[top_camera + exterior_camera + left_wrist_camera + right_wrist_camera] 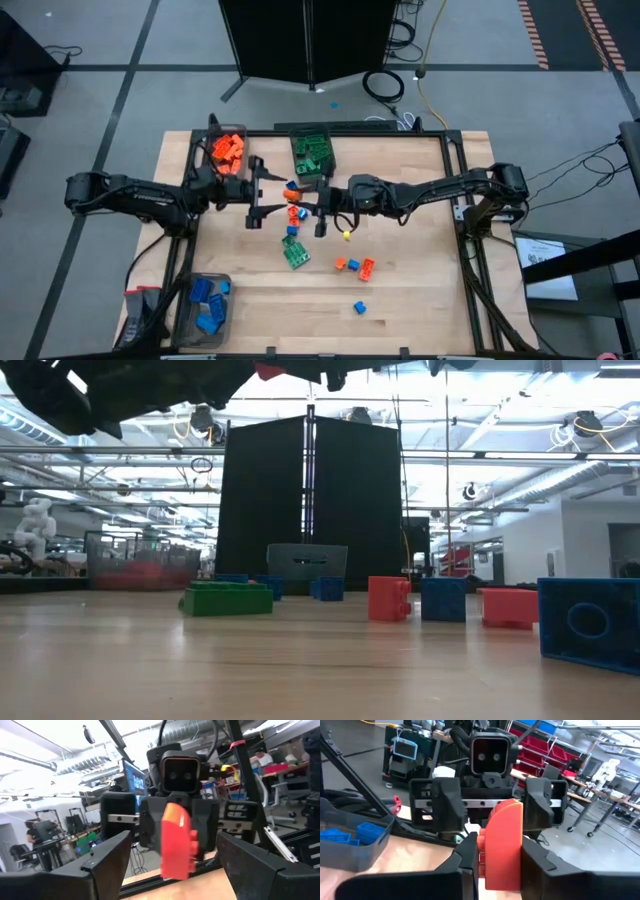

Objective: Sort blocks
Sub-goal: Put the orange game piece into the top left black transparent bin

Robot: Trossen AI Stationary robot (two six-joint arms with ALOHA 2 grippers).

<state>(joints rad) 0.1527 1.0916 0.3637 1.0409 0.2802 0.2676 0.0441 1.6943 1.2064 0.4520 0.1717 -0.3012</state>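
Observation:
Over the middle of the table my right gripper point(308, 208) is shut on an orange-red block point(503, 840), lifted well clear of the tabletop. My left gripper point(280, 200) faces it from the table's left, open. Its two fingers point(107, 860) stand on either side of the block with gaps showing. Loose blocks lie on the wood below: a green one point(295, 250), orange and blue ones point(354, 265), and a single blue one point(358, 307). My right gripper pinches the orange-red block's studded face and underside point(490, 855) between its two fingers point(465, 857). The fingers come in about level from the table's right and lie across the block. The block's rounded end point(509, 810) sticks up above the fingertips.
Three dark bins stand on the table: one with orange blocks point(228, 152) at the far left, one with green blocks point(312, 152) at the far middle, one with blue blocks point(205, 305) at the near left corner. A small yellow piece point(346, 236) lies near the middle.

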